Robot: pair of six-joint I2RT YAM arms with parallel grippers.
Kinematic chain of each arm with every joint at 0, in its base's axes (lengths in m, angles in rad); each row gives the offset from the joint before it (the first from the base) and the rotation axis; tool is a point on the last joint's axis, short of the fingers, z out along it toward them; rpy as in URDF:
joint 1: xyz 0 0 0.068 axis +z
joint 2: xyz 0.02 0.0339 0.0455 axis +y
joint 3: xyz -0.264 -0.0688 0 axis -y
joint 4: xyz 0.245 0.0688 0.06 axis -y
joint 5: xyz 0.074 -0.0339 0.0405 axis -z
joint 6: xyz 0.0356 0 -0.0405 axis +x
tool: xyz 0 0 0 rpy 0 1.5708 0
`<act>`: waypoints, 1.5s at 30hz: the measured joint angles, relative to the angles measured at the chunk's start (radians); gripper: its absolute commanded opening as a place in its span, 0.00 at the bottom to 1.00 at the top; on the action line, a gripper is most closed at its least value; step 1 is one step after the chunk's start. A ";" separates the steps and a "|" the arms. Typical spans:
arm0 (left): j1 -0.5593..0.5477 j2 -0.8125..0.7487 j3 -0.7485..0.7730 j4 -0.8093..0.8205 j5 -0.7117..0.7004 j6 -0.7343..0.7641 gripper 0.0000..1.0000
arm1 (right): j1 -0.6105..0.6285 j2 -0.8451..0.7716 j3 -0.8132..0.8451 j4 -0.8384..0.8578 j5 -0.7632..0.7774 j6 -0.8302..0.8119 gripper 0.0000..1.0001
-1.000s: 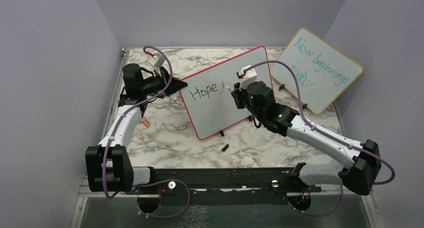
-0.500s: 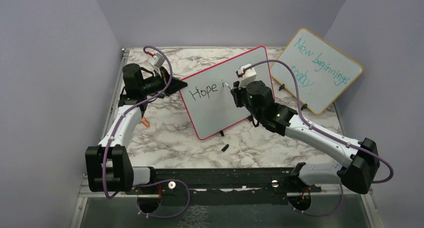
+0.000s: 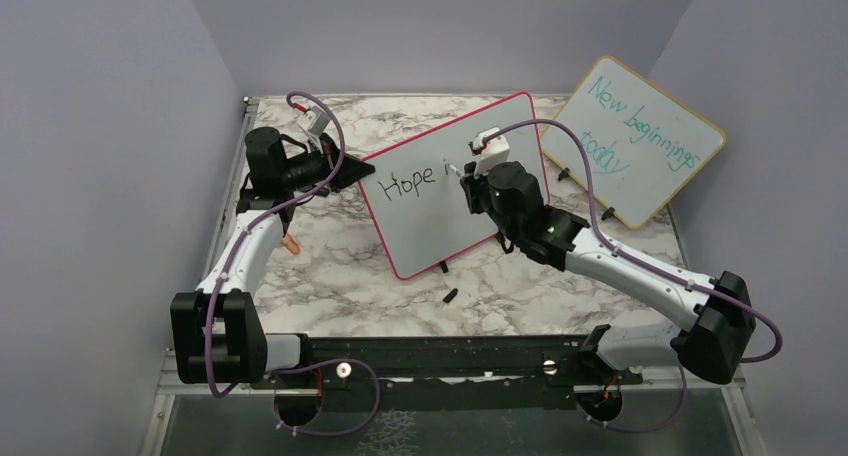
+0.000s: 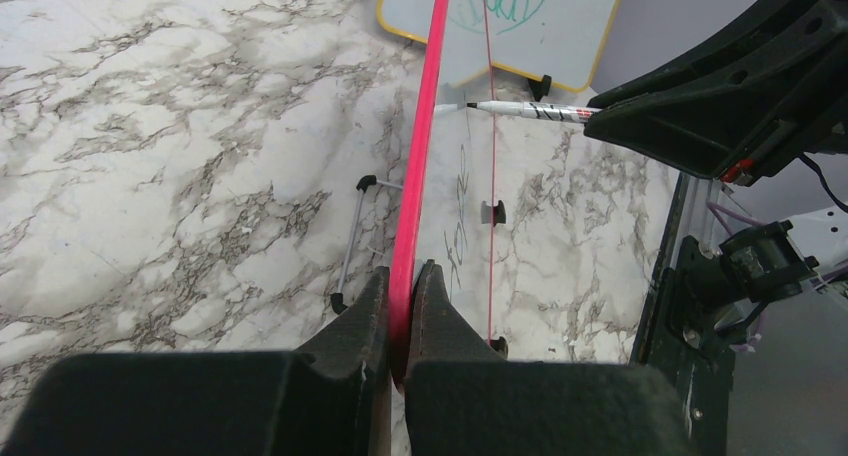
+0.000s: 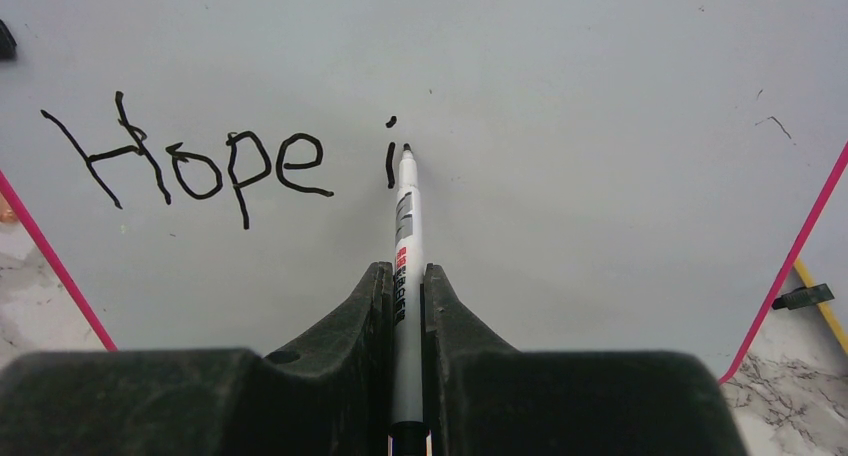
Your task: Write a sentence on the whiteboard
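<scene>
The whiteboard (image 3: 440, 226) stands right in front of my right gripper (image 5: 405, 274). The sentence (image 5: 240, 166) on it reads only "Hope i". My right gripper pinches a marker (image 5: 404, 216), and its tip sits against the board just beside the "i". My left gripper (image 4: 403, 276) is squeezed tight on the board's pink edge. Another board (image 3: 640, 141) with teal writing leans past it.

My top view looks down from behind the rig; both wrist cams sit close, sharing the whiteboard (image 3: 432, 226).
</scene>
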 measured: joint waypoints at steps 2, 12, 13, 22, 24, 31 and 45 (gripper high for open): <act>0.000 0.000 0.000 0.000 0.000 0.000 0.00 | 0.000 0.001 0.000 0.000 0.003 0.000 0.01; 0.000 0.000 0.000 0.000 0.000 0.000 0.00 | 0.000 0.003 0.007 -0.023 0.002 0.003 0.01; 0.000 0.000 0.000 0.000 0.000 0.000 0.00 | 0.000 0.003 0.008 -0.029 0.002 0.004 0.01; 0.000 0.000 0.000 0.000 -0.001 0.000 0.00 | 0.000 0.003 0.008 -0.070 0.000 0.021 0.01; 0.000 0.000 0.000 0.000 -0.001 0.000 0.00 | 0.000 0.003 0.008 -0.074 0.000 0.024 0.01; 0.000 0.000 0.000 0.000 -0.001 0.000 0.00 | 0.000 0.002 0.009 -0.080 -0.002 0.028 0.01; 0.000 0.000 0.000 0.000 0.000 0.000 0.00 | 0.000 -0.018 0.009 -0.098 -0.003 0.026 0.01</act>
